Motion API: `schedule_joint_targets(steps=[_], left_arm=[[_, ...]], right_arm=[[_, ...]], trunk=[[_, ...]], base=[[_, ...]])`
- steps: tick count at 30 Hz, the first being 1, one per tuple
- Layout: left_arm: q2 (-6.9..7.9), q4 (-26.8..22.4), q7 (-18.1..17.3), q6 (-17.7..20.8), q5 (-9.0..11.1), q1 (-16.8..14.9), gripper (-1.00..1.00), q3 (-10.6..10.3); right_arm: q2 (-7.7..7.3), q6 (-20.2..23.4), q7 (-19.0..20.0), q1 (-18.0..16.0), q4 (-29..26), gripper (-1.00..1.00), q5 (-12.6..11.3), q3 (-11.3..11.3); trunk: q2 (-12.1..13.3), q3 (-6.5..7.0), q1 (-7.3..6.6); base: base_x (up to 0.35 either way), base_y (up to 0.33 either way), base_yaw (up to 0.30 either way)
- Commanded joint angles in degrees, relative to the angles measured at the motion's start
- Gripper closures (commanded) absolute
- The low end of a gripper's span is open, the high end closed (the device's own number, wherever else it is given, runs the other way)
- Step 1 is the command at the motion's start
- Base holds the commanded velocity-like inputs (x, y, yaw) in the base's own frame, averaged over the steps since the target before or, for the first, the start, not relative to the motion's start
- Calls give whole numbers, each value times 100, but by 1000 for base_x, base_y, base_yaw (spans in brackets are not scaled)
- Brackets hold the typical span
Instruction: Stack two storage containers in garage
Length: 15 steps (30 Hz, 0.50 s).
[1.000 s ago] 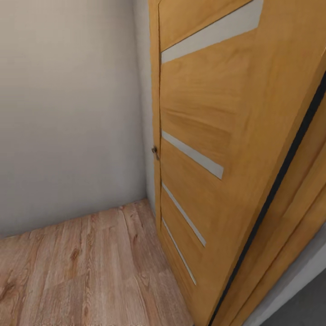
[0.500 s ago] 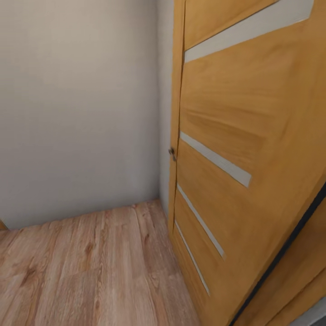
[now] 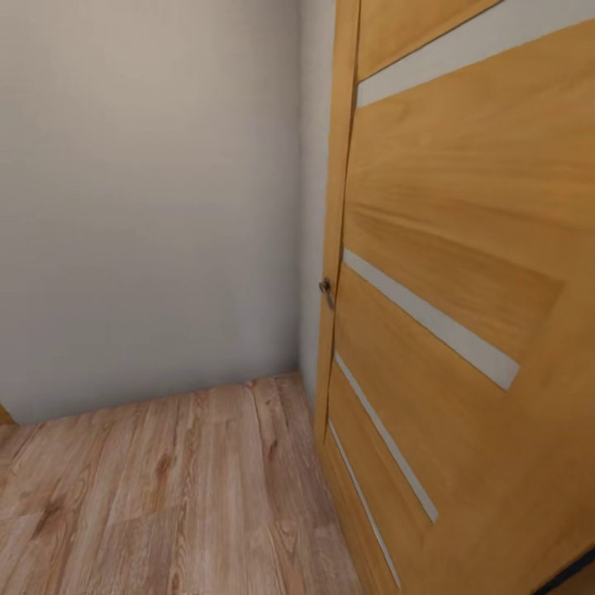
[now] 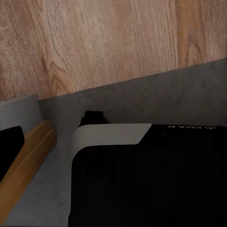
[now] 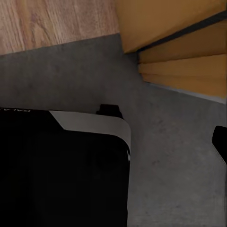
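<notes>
Head view: a wood-panelled door (image 3: 463, 273) with 4 pale inset strips stands open against a cream wall (image 3: 149, 207), its small metal handle (image 3: 326, 289) at the door's edge, above light wood-plank flooring (image 3: 165, 496).

Left wrist view: the robot's black base (image 4: 151, 179) sits on dark grey concrete floor (image 4: 142, 101), which meets the planks at a threshold; a wooden door frame (image 4: 28, 161) lies beside it. I cannot tell how the left gripper stands.

Right wrist view: the base (image 5: 61, 170) rests on concrete (image 5: 175, 156) near the door's foot (image 5: 184, 56). The right gripper's opening cannot be told.
</notes>
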Motion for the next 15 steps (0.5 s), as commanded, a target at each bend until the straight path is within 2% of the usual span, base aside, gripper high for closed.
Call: schedule_joint_targets(steps=[1,15], left_arm=[[-1,-2,3,9,31,-4,-100,0],[-1,-2,12,9,40,-4,-100,0]], right_arm=[[4,-36,-4,-6,16,-100,-55,48],[3,-40,-4,-6,11,-100,-46,48]], trunk=[[-5,-7,1],[-5,-7,1]], base=[[30,0,262],[4,0,270]])
